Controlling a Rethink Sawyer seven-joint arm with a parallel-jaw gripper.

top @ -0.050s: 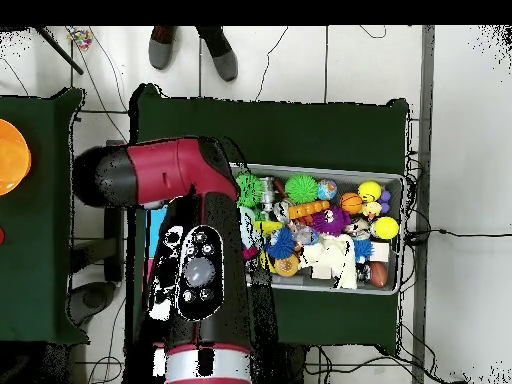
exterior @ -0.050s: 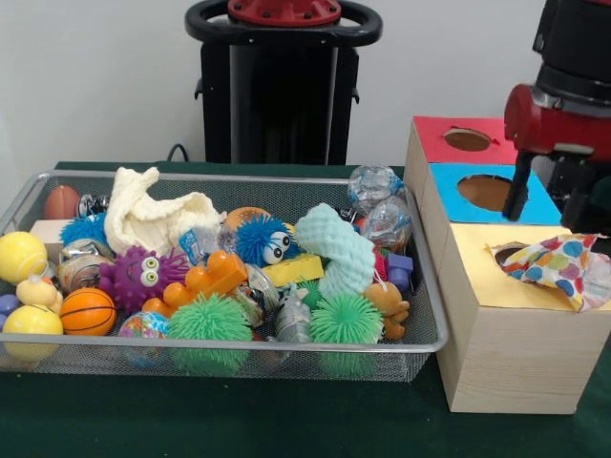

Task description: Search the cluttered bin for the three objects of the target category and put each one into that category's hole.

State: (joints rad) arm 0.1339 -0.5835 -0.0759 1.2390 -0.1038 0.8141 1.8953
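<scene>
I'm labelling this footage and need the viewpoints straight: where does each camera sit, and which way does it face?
Front view: across the table, looking down at an angle on the mesh bin of toys and the wooden box with coloured holes; a spotted cloth lies at the yellow hole; the red and black arm hangs at the upper right, gripper in view.
Overhead view: above the table, looking straight down; the arm covers the box, and a person's feet show at the top.
Both show the bin, toys and arm.
</scene>
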